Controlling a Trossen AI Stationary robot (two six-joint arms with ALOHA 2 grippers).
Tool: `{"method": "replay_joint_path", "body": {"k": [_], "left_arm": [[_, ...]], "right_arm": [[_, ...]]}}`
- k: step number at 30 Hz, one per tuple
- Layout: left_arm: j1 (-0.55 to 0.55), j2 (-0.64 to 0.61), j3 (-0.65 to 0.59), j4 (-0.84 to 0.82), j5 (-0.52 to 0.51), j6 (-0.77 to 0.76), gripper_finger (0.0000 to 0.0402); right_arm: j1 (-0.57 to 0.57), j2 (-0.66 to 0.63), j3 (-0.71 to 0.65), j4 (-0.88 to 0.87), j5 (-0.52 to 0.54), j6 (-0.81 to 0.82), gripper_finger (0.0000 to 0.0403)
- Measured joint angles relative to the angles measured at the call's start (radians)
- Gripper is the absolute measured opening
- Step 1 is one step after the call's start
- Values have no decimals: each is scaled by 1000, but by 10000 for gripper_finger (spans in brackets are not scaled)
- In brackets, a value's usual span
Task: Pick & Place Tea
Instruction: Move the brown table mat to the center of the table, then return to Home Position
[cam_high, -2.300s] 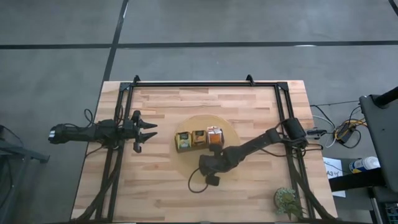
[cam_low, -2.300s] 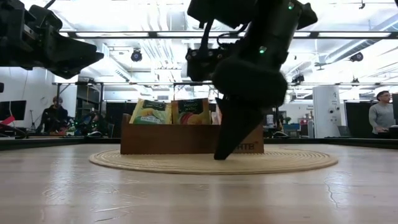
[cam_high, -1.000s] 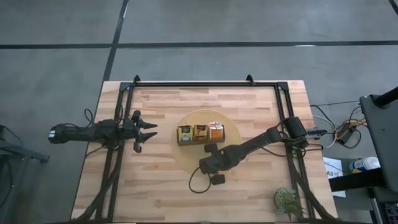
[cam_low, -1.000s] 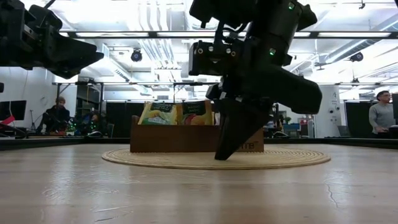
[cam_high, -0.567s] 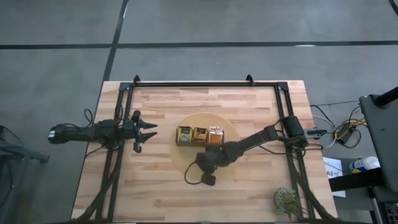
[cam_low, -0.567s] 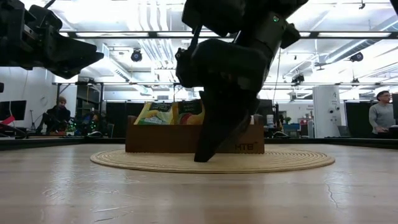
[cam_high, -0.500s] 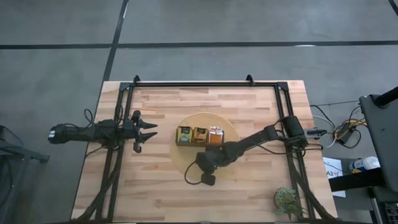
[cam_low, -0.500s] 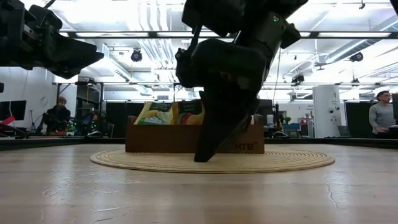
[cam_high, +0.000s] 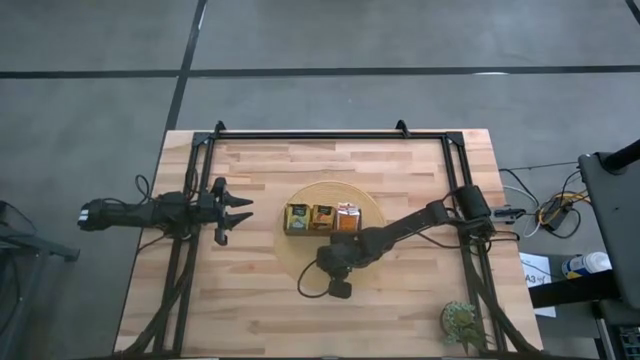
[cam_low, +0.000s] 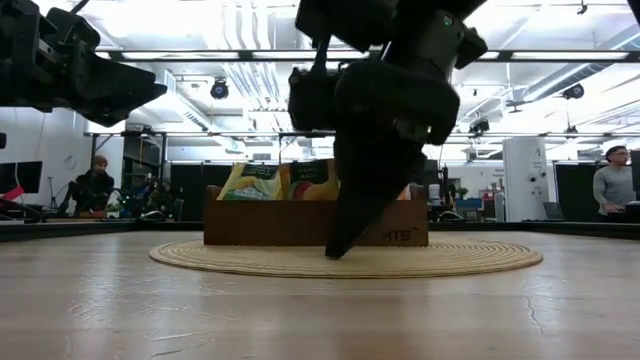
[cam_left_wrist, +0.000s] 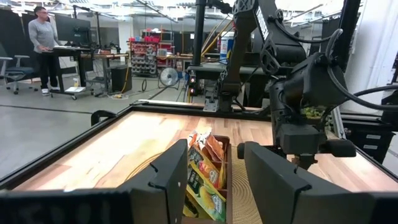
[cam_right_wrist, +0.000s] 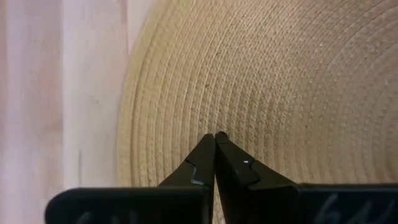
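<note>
Table as I see it from above

My light wood table (cam_high: 250, 310) carries a round woven mat (cam_high: 290, 255) near its centre; the wooden tray (cam_high: 321, 229) sits on that mat; a small green plant (cam_high: 461, 322) stands at the near right corner.

A round woven mat (cam_high: 300, 250) lies mid-table — a wooden tray (cam_low: 260, 222) on it, a small plant (cam_high: 460, 322) at the table's corner.

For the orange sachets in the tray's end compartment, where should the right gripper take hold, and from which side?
Grip the top edge of one orange sachet, coming straight down. The sachets stand on edge in the wooden tray, only their tops clearing its walls. The right gripper, shut on the woven mat, must open first.
</note>
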Motion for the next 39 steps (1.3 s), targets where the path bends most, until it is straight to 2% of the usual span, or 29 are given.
{"method": "replay_joint_path", "body": {"k": [15,22,25,32,37,39], "left_arm": [[0,0,0,0,0,0,153],[0,0,0,-1,0,0,153],[0,0,0,-1,0,0,153],[0,0,0,-2,0,0,153],[0,0,0,-2,0,0,153],[0,0,0,-2,0,0,153]], "right_arm": [[-2,-134,22,25,3,-51,9],[-2,-143,58,-4,1,-198,9],[-2,-147,107,-75,1,-205,9],[-2,-154,274,-439,3,-197,9],[12,-210,258,-492,7,-171,9],[32,-255,225,-506,45,-175,9]]}}
